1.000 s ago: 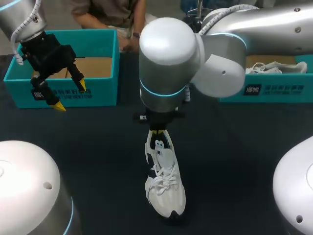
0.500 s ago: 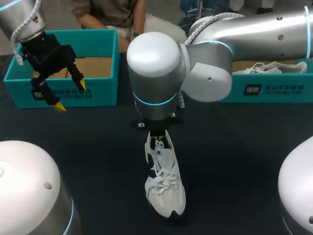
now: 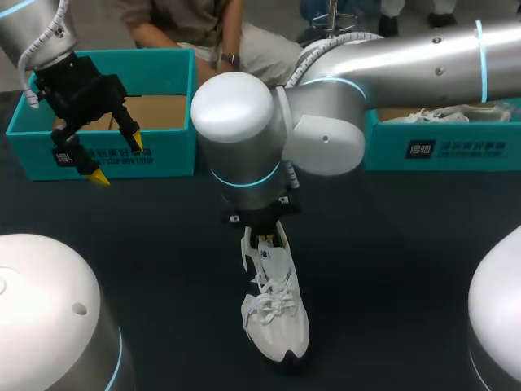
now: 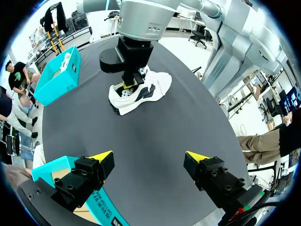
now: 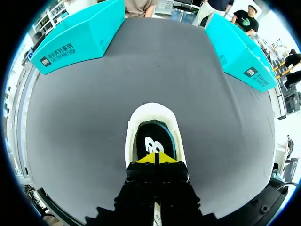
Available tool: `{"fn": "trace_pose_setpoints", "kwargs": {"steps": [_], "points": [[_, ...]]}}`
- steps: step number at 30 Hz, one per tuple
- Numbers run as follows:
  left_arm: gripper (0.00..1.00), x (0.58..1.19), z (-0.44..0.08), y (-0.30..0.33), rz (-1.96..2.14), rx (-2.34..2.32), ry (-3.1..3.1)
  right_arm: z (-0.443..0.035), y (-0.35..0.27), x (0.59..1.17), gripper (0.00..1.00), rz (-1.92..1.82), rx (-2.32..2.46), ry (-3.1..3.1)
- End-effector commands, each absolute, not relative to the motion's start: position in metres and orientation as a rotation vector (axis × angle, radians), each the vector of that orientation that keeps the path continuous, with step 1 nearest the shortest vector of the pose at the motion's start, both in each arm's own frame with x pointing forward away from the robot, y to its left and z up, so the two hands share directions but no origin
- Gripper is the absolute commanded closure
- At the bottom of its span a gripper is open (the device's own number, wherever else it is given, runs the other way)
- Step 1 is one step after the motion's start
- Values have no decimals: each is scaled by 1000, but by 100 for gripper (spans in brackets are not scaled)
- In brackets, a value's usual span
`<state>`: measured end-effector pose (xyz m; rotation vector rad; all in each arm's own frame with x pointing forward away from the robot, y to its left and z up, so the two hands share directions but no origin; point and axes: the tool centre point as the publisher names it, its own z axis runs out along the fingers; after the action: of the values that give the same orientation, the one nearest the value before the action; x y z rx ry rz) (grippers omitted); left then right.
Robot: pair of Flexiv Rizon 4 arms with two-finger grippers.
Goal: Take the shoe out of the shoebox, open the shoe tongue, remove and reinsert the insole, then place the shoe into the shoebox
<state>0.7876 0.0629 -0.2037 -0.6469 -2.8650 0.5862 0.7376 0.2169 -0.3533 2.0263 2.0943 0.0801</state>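
Nearest us on the dark table (image 3: 391, 269) stands the white shoe (image 3: 273, 314), upright on its sole, out of either box, its laced toe towards our side and its heel opening towards the boxes. Our right gripper (image 5: 155, 157) hangs just over that opening, its yellow tips pressed together with no gap between them. They sit right above the black insole (image 5: 153, 139), which lies inside the shoe. We cannot tell whether the tips touch the insole. Farther off on our left, our left gripper (image 3: 114, 159) hovers before the front wall of the left shoebox (image 3: 167, 106), its fingers spread wide and holding nothing. Across the table on our right stands the right shoebox (image 3: 440, 151), with a second white shoe (image 3: 427, 116) lying in it.
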Motion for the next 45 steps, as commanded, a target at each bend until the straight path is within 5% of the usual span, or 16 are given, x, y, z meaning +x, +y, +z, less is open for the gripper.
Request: {"fn": "trace_pose_setpoints", "kwargs": {"steps": [1, 19, 45], "points": [[0, 788, -204, 63, 583, -647, -2865, -367, 216, 740, 100, 74, 2033, 2090], [0, 788, -204, 63, 583, -647, -2865, -402, 199, 749, 100, 129, 2083, 2087], [0, 788, -204, 63, 583, -647, -2865, -362, 196, 745, 100, 164, 2032, 2053]]}}
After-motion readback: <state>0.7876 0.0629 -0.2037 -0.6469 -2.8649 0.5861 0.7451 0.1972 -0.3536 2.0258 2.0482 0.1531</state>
